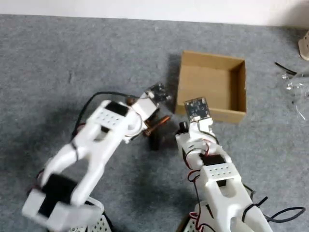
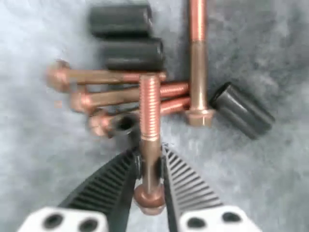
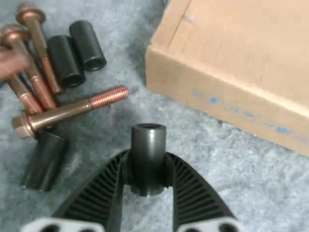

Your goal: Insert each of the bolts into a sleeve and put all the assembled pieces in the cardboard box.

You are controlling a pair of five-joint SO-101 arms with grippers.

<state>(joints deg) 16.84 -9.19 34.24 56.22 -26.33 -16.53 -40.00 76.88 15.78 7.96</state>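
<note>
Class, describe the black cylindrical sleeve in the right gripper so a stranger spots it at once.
Find the brown cardboard box. Beside its outer wall, the right gripper clamps a black sleeve. The other black sleeves lie on the grey carpet among copper bolts; this alone is gripped.

An open cardboard box (image 1: pixel 211 79) was set far and right of centre. Just left of its near corner, copper bolts (image 2: pixel 111 94) and black sleeves (image 2: pixel 126 38) were scattered flat. One bolt (image 2: pixel 150 111) was clamped near its head in the left gripper (image 2: pixel 150 151), and one sleeve (image 3: pixel 147 140) in the right gripper (image 3: pixel 147 162).
</note>
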